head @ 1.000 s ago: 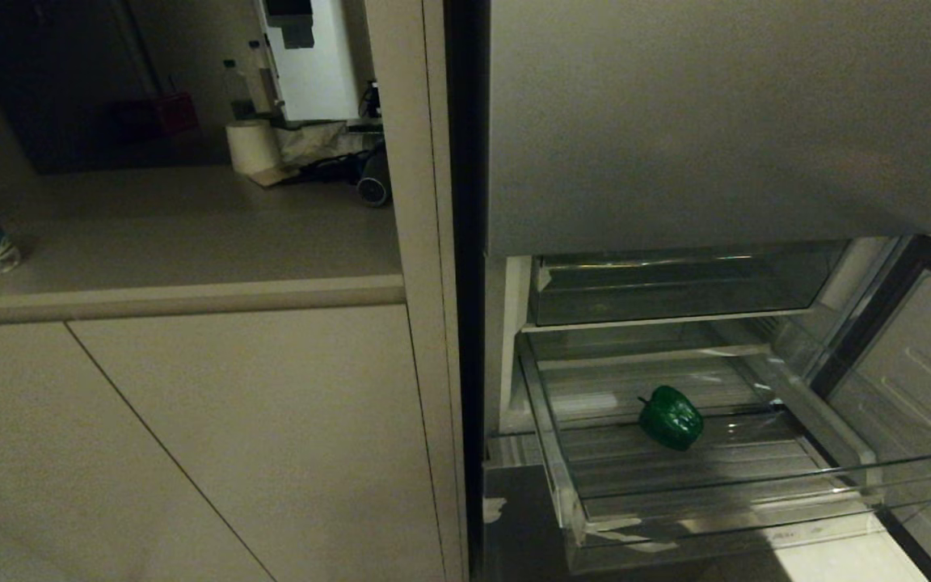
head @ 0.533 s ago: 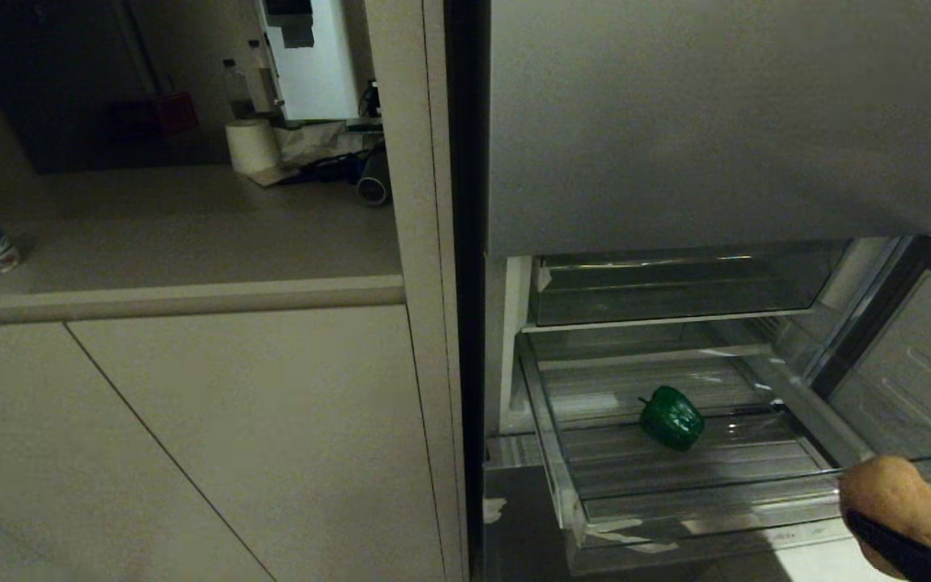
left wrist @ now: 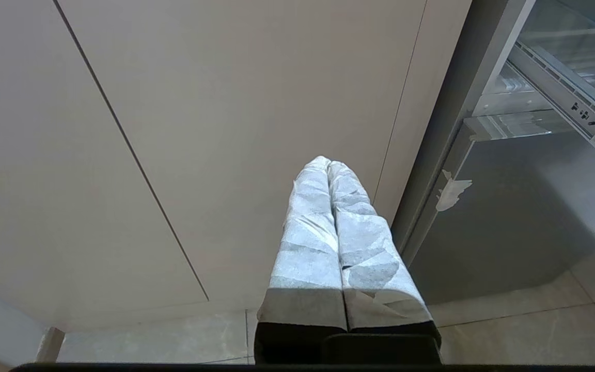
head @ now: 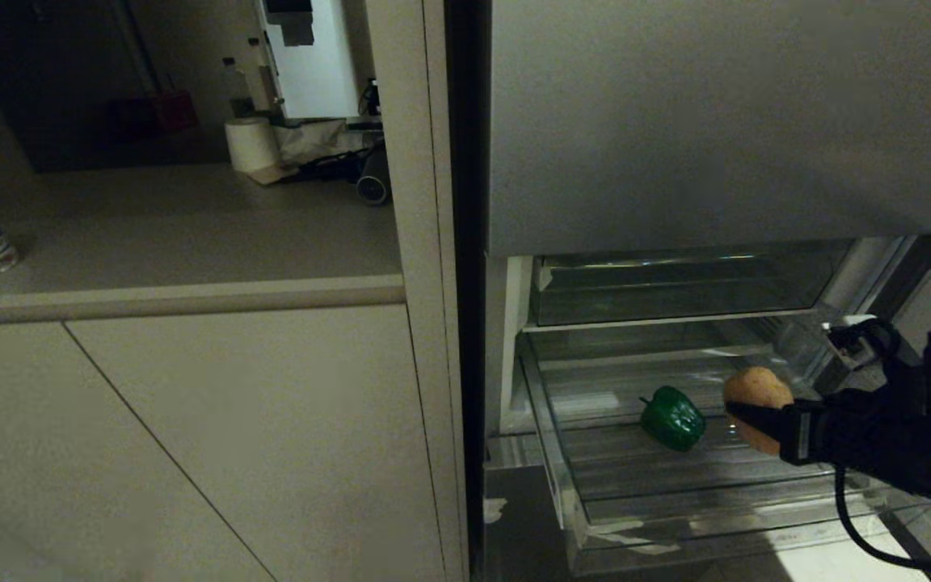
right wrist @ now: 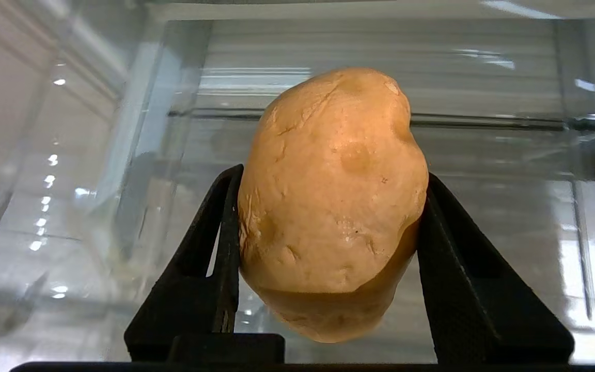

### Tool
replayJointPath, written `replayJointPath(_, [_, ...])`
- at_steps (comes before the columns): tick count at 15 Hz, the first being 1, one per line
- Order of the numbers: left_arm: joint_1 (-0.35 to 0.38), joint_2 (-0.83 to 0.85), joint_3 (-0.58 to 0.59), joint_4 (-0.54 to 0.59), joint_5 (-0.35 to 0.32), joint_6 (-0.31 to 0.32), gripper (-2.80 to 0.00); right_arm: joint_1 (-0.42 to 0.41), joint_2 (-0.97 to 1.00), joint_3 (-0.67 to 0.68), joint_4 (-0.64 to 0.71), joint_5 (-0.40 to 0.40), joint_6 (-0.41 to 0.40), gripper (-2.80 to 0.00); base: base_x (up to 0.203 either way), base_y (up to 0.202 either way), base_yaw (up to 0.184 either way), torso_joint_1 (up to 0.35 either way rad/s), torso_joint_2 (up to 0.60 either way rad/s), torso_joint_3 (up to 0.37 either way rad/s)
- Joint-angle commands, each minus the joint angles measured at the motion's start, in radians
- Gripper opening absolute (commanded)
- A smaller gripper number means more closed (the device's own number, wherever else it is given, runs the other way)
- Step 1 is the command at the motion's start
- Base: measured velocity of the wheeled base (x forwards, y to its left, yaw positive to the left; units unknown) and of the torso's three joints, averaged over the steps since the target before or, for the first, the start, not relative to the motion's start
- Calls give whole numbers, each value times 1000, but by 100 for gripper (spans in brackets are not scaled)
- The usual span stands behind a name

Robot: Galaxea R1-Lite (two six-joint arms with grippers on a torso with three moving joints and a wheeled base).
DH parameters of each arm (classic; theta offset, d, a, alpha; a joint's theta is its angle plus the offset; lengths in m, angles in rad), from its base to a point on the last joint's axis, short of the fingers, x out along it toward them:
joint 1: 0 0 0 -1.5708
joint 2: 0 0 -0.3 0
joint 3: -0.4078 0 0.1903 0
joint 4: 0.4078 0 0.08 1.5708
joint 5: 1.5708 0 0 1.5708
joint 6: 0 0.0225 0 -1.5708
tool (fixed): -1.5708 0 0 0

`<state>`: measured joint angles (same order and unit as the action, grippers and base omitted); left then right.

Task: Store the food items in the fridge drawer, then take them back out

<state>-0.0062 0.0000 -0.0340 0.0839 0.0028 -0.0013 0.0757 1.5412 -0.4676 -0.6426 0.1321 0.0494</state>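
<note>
Storing half done | bell pepper (head: 672,418) is lying in fridge drawer (head: 724,517) | right gripper (head: 756,420) is clamping potato (head: 756,396) above drawer | left gripper (left wrist: 328,168) is hanging closed | taking out is remaining

Head view: high up, looking forward and down over pale beige cabinet fronts (head: 191,436) and into the pulled-out clear ribbed plastic fridge drawer (head: 724,517), at middling range. Left wrist view: low, near the tiled floor, facing the same beige cabinet fronts (left wrist: 225,103) along paper-wrapped closed fingers (left wrist: 328,248), catching the drawer's corner (left wrist: 576,108) at its edge. Right wrist view: very close, inside that drawer (right wrist: 96,155), filled by a tan-brown potato (right wrist: 331,201) also visible from the head (head: 756,396).
</note>
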Motion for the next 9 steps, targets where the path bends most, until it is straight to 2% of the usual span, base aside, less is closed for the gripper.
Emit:
replayJointPath(1, [0, 2, 0, 0, 0, 0, -280, -22, 108, -49, -5, 0, 0, -280, 0, 0, 0, 0, 0, 0])
replayJointPath(4, [0, 2, 0, 0, 0, 0, -280, -43, 141, -54, -5, -9, -2, -280, 0, 0, 0, 0, 0, 0])
replayJointPath(5, [0, 2, 0, 0, 0, 0, -280, -45, 150, -55, -5, -10, -3, 0, 0, 0, 0, 0, 0, 0])
replayJointPath(9, [0, 2, 0, 0, 0, 0, -280, -50, 163, -89, -6, -17, 5, 0, 0, 0, 0, 0, 0, 0])
